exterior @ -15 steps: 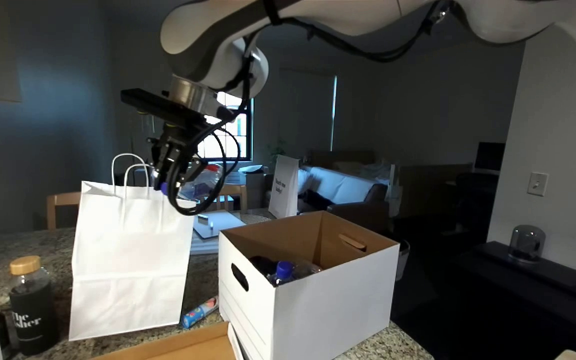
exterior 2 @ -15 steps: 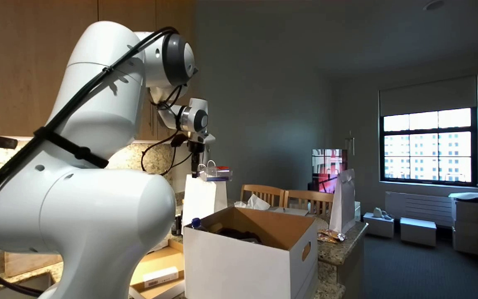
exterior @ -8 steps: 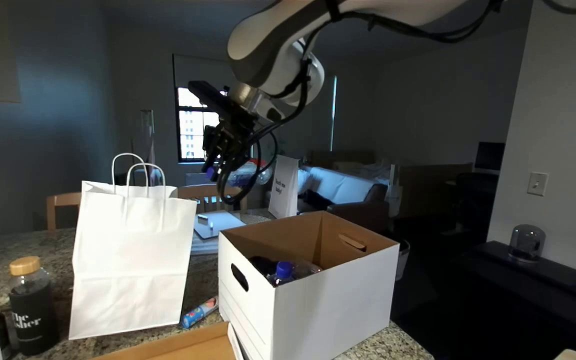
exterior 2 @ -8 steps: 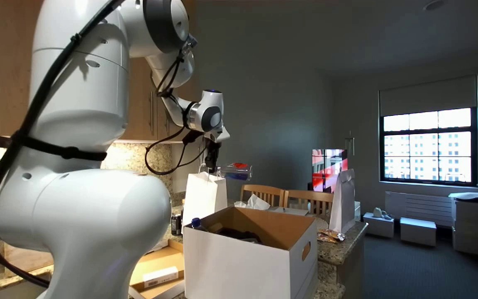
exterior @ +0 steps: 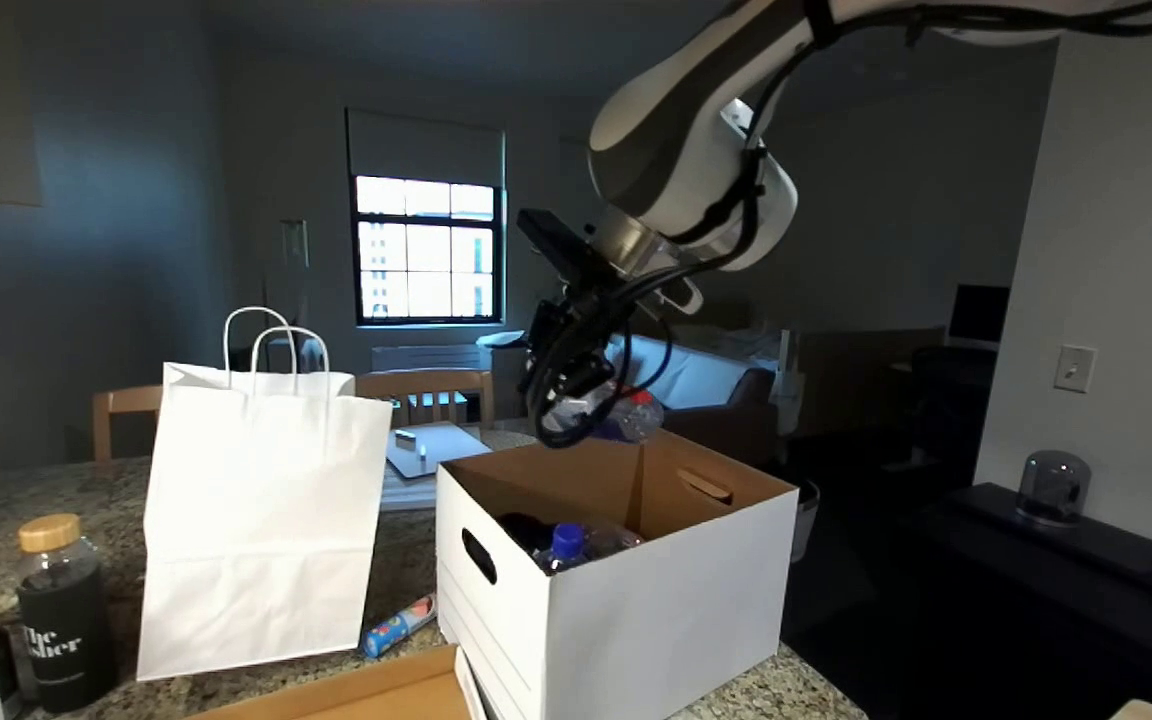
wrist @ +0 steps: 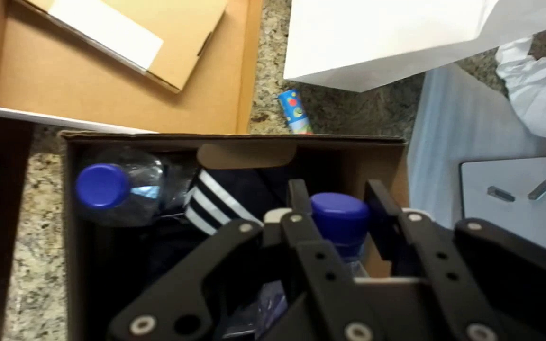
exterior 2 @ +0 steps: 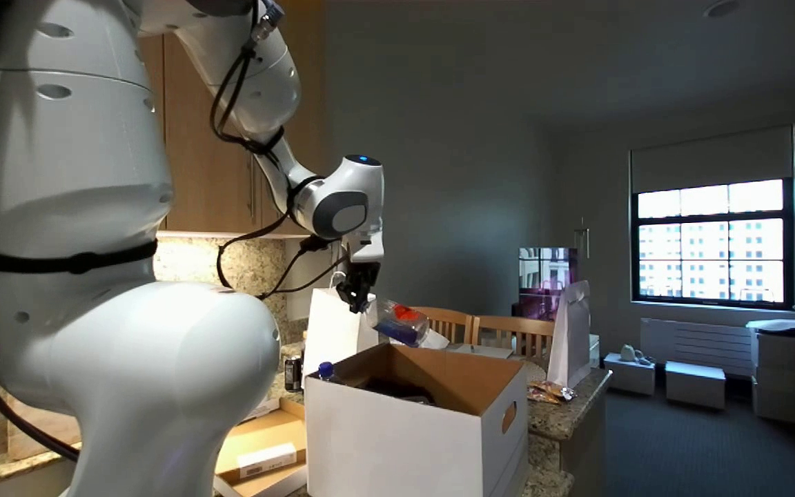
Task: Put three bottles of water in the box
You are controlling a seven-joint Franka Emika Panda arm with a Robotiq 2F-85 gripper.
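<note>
- One bottle (exterior 2: pixel 401 324): above the rim of the box (exterior: pixel 671 610), cap (wrist: pixel 341 218) pinched in the gripper (wrist: pixel 337 203), jaws parted only by its width.
- Long axis: tilted, lower base toward the edge opposite the tray (wrist: pixel 88 102).

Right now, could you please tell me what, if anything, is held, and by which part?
A clear bottle, by its capped end, between the fingers: on the blue cap or the neck, I can't tell.
</note>
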